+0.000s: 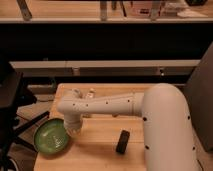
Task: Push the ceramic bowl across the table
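A white robot arm [107,105] reaches from the right side of the view across a light wooden table [100,147]. The arm is thick and rounded near the camera, where it fills the lower right corner, then narrows into a tube dotted with small dark spots that runs leftward over the tabletop.

At the end of the arm, the gripper [73,129] points down toward the table, right at the near right edge of a green bowl [51,137]. The gripper looks to be touching or just beside the bowl's rim. Whether its fingers are spread or closed cannot be told from this view, because the wrist hides them.

The green bowl sits at the front left corner of the table, close to the left edge. It is round, shallow and upright, and its inside looks bare.

A small black object [122,141], roughly cylinder-shaped, lies on the table to the right of the bowl and well apart from it, near the thick part of the arm.

Behind the arm, near the far edge of the table, a couple of small pale items [91,93] stand partly hidden; what they are cannot be told.

Beyond the table there is a dark wall with a light horizontal rail [100,64]. A black chair [12,100] stands at the left edge.
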